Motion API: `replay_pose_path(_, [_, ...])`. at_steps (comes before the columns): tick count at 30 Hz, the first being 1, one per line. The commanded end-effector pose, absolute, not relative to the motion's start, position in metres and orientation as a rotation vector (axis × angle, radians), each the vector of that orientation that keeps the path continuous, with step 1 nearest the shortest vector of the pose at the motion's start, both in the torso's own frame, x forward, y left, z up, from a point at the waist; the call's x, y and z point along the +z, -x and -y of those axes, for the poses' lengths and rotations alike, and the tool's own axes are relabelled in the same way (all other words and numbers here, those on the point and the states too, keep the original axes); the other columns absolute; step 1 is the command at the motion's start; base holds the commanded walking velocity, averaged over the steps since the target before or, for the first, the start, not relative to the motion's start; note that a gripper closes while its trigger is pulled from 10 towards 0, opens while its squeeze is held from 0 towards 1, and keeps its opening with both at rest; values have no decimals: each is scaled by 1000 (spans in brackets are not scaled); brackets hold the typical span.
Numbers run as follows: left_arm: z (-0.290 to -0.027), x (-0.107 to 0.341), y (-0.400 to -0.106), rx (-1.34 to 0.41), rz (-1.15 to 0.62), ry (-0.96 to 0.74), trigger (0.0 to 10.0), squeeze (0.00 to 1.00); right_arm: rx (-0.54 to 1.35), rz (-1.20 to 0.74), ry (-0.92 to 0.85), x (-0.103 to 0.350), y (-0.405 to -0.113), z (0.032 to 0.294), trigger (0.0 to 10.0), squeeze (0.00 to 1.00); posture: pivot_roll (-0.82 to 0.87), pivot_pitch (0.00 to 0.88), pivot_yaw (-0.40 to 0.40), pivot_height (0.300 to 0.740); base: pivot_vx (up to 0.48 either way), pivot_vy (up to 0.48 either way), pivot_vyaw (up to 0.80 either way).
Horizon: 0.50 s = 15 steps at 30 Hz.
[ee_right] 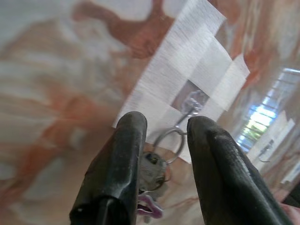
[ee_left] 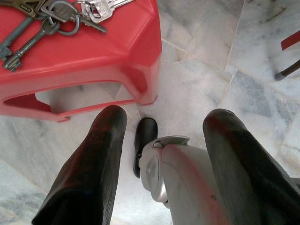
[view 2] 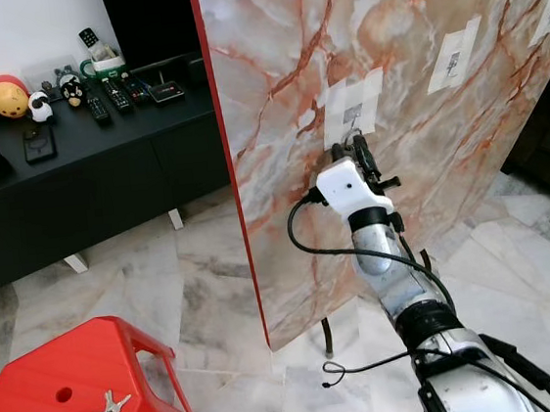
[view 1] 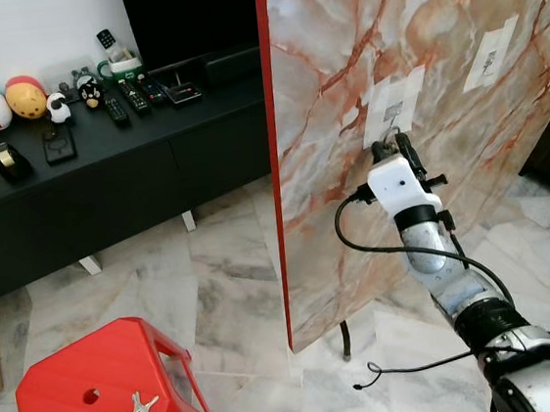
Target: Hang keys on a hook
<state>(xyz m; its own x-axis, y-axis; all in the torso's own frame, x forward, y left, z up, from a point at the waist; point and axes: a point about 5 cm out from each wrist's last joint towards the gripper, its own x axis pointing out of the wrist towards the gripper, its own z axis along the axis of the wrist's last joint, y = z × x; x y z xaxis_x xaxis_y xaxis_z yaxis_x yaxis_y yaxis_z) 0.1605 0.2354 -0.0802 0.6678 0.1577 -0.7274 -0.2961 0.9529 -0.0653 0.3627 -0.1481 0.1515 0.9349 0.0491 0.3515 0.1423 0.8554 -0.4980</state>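
**Key ring at the taped hook**

The keys (ee_right: 152, 174) sit between my right fingers (ee_right: 123, 159), and their ring (ee_right: 169, 139) reaches up to the small metal hook (ee_right: 193, 102); whether the ring is fully on it I cannot tell. The hook is fixed under strips of white tape (ee_right: 187, 61) on an upright marble-patterned board (view 1: 454, 39). My right gripper (view 1: 393, 142) is raised against that board, its fingers open around the keys.

A second bunch of keys (ee_left: 51, 18) lies on top of the red stool (view 1: 97, 382) beside the board's foot. My left gripper (ee_left: 164, 154) hangs low beside that stool, above the marble floor (view 1: 223, 270), fingers spread with nothing between them.

Further off, a black cabinet (view 1: 104, 175) carries remotes (view 1: 131, 95) and small toy figures (view 1: 8, 101).
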Motion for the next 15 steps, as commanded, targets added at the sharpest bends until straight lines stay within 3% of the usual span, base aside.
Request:
replay_pose_path(1, [-232,-84,-155,267,-825,201,10000,0,56,363,500,144,-354,139,10000,63,120,119,-71,740,0,0,0])
replay_pose_path(2, [-232,-84,-155,266,-826,200,10000,0,120,349,490,136,-349,134,10000,0,120,119,-71,740,0,0,0])
replay_pose_path(5, [-231,-84,-155,265,-827,199,10000,0,191,311,448,123,-340,129,10000,0,116,117,-73,740,0,0,0])
replay_pose_path(8, [-231,-84,-155,263,-828,199,10000,0,227,101,357,78,-321,132,10000,0,119,116,-73,740,0,0,0])
replay_pose_path(11, [-231,-84,-154,264,-829,200,10000,0,252,14,343,58,-309,134,10000,0,119,116,-73,740,0,0,0])
replay_pose_path(15, [-233,-85,-151,269,-837,197,10000,0,91,-240,249,18,-292,158,10000,0,115,112,-71,740,0,0,0])
